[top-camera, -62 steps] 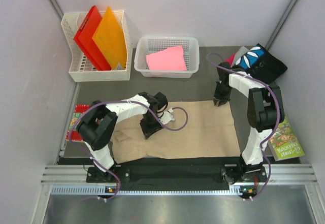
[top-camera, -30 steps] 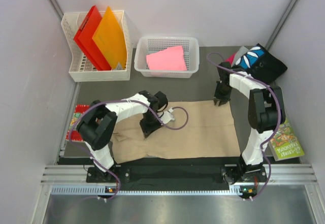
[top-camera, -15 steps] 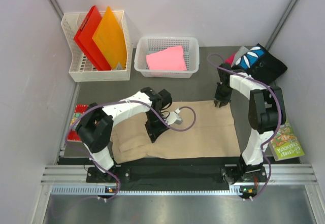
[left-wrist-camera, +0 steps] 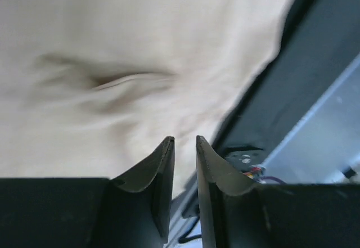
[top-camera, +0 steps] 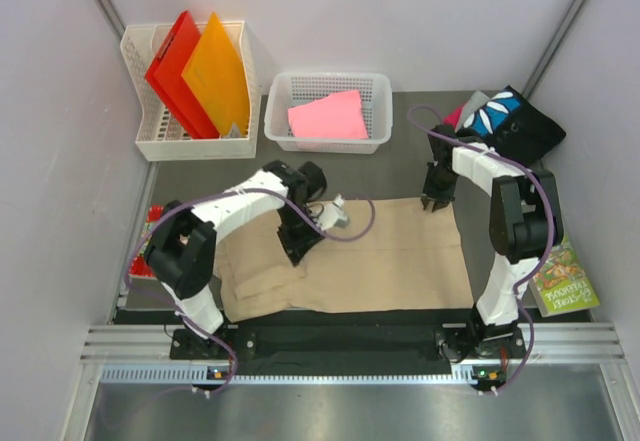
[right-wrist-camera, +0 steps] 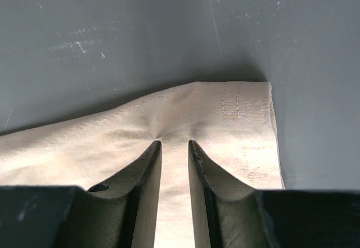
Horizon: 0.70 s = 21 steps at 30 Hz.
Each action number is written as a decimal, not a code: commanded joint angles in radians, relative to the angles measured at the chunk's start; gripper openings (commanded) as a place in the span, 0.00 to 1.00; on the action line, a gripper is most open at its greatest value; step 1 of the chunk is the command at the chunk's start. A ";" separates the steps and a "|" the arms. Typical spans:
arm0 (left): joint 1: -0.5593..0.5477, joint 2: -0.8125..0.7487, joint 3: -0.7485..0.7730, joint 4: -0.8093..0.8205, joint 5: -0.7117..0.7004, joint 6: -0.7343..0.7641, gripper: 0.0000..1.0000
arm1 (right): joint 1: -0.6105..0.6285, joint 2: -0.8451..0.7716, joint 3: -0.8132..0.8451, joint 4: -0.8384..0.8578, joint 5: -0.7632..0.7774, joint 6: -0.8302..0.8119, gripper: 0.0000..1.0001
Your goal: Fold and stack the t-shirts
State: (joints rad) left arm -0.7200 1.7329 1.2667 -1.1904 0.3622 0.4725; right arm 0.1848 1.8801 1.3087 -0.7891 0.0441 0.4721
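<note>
Your right gripper (right-wrist-camera: 174, 142) is partly open at the far right corner of the tan t-shirt (top-camera: 400, 251). In the right wrist view the two fingers stand close together, and the cloth puckers into a small ridge right at their tips, with the stitched hem just to the right. That corner lies on the dark table (top-camera: 400, 166).

Your left gripper (left-wrist-camera: 184, 141) points down over the left part of the same shirt. Its jaws are drawn almost together with only a thin slit between them, and tan cloth shows in that slit. From the overhead view you cannot tell whether the tips touch the fabric. In the left wrist view the cloth is blurred, with one soft crease across it.

The tan t-shirt lies spread flat across the near middle of the table. Its right half is smooth, and its near left part is rumpled into a few folds.

A pink t-shirt (top-camera: 327, 116) lies in the white basket (top-camera: 327, 77) at the far middle. In the far right corner a black t-shirt (top-camera: 522, 129) with a blue and white print sits bunched. Slivers of grey and magenta cloth show at its left edge.

At the far left, a second basket (top-camera: 140, 143) holds a red folder (top-camera: 172, 66) and an orange folder (top-camera: 215, 73), both leaning. One book (top-camera: 565, 276) lies at the right edge and another (top-camera: 150, 233) at the left edge.
</note>
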 commanded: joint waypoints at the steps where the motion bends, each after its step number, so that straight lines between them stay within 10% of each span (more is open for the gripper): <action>1: 0.203 -0.033 0.074 0.099 -0.208 0.054 0.28 | -0.004 -0.058 0.004 0.005 0.019 -0.007 0.26; 9: 0.431 0.116 0.023 0.149 -0.353 0.055 0.24 | -0.002 -0.090 0.006 -0.012 0.023 -0.016 0.27; 21: 0.450 0.157 -0.055 0.236 -0.402 0.067 0.23 | 0.021 -0.085 -0.055 0.007 0.017 -0.013 0.28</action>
State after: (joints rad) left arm -0.2714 1.8751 1.2274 -1.0058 -0.0170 0.5266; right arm 0.1917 1.7851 1.2644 -0.7933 0.0517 0.4706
